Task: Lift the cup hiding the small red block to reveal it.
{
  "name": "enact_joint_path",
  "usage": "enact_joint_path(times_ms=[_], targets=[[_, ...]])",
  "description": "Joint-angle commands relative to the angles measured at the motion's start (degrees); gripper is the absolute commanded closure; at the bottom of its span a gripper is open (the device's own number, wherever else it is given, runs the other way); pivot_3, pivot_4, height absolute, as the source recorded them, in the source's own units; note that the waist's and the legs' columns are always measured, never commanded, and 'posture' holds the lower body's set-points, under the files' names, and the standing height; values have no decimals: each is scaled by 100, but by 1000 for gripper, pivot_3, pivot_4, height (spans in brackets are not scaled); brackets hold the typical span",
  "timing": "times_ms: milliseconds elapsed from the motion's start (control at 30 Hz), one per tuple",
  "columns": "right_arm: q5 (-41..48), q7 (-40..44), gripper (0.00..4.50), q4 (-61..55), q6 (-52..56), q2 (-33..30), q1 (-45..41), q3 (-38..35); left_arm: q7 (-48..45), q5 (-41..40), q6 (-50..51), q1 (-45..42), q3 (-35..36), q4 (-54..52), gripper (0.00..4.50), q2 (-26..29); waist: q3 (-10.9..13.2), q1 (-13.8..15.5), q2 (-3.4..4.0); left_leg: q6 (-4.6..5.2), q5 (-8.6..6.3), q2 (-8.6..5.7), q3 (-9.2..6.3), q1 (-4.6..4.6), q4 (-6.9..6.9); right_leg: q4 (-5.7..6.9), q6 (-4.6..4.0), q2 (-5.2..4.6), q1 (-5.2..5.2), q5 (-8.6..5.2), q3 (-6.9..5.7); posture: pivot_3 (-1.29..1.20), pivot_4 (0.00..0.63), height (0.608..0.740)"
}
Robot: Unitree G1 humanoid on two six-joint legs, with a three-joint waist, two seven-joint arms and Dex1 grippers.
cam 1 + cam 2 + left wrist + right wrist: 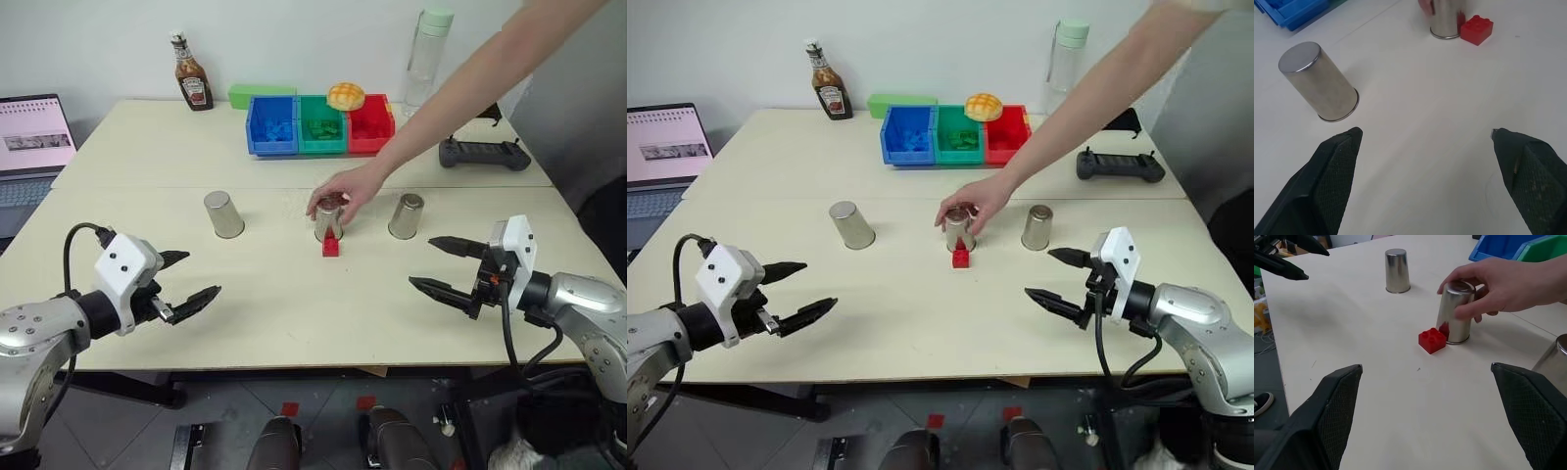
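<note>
Three identical silver cups stand upside down in a row on the table. A person's hand (343,191) grips the middle cup (328,223). The small red block (331,245) lies uncovered against that cup's near side, also seen as the red block (1432,340) beside the held cup (1454,316). The left cup (224,213) and the right cup (406,215) stand untouched. My left gripper (204,272) hovers open near the front left, short of the left cup (1320,83). My right gripper (420,260) hovers open at the front right, short of the right cup.
Blue, green and red bins (319,125) stand at the back centre with a bun (345,95) on them. A ketchup bottle (192,73), a green box (260,95), a water bottle (429,54), a black controller (482,153) and a laptop (34,137) ring the far table.
</note>
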Motion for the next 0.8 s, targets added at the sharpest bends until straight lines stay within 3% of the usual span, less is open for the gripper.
enact_joint_path(times_ms=[33, 800], targets=[[64, 28, 32, -218, -22, -17, -9, -32, 8, -22, 10, -111, 19, -53, 0, 89, 0, -1, 0, 0, 0, 0, 0, 0, 0, 0, 0, 0, 0, 0, 0, 0, 150, 740], [9, 16, 32, -233, -17, -3, 7, 18, -101, 40, -106, -196, -82, 123, 0, 120, 0, 0, 0, 0, 0, 0, 0, 0, 0, 0, 0, 0, 0, 0, 0, 0, 150, 740]])
